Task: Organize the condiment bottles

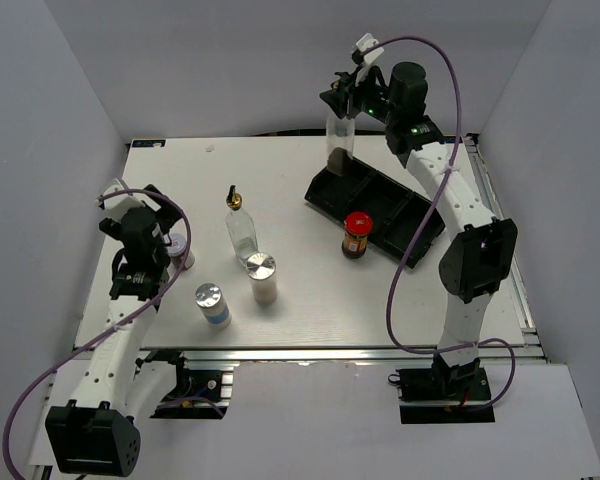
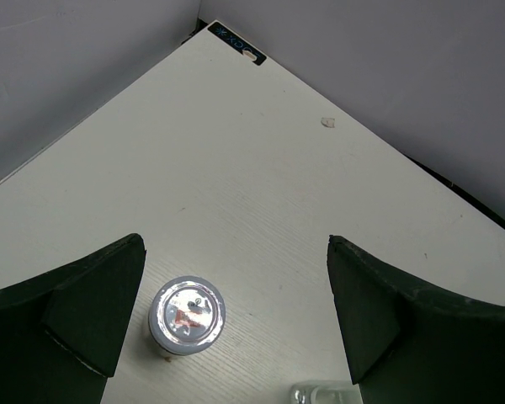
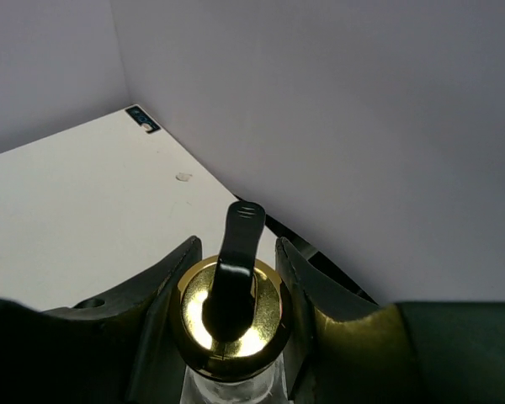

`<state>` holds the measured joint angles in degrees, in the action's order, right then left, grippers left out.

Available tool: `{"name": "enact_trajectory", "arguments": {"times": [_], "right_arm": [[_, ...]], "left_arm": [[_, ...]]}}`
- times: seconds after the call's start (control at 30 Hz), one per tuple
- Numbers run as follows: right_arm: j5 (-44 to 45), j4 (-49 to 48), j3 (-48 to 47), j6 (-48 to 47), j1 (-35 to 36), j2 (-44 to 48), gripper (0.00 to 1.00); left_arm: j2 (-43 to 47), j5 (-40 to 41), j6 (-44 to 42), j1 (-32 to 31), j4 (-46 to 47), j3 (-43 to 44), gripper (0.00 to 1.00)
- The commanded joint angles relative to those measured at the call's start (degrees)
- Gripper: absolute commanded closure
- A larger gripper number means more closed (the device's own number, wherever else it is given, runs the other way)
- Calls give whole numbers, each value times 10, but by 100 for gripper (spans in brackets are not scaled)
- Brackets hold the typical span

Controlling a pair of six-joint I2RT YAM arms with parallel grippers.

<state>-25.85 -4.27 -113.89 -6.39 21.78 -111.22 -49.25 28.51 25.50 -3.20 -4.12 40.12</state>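
The right arm's jaws are gripping a tall clear glass bottle point(image 3: 227, 337) by its gold pourer, pressing in on both sides of the collar. They are holding it upright over the far end of the black compartment tray point(image 1: 320, 195), which is lying slantwise near the far right corner of the surface point(image 1: 310, 310); whether the bottle's base is touching the tray cannot be told. The red-lidded brown jar point(image 1: 357, 235) is standing at the tray's near edge. The left arm's jaws are standing wide open near the left edge, gripping nothing, with the small white-lidded jar point(image 2: 188, 316) sitting untouched on the surface well below them. The second glass bottle point(image 1: 241, 228) is standing upright near the middle of the surface, with one silver-capped shaker point(image 1: 263, 272) standing just beside its base and the other shaker point(image 1: 212, 303) standing closer to the near edge
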Motion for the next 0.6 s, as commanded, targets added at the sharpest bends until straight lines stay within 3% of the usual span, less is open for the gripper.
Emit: {"name": "enact_trajectory", "arguments": {"times": [0.0, 0.27, 0.57], "right_arm": [[-23, -39, -33, -1, -9, 5, 100], [11, -88, 21, -13, -32, -8, 100], [-13, -126, 31, 11, -55, -55, 100]], "left_arm": [[-7, 10, -4, 2, 11, 1, 2], [-44, 7, -8, 1, 6, 15, 2], [-69, 22, -13, 1, 3, 21, 2]]}}
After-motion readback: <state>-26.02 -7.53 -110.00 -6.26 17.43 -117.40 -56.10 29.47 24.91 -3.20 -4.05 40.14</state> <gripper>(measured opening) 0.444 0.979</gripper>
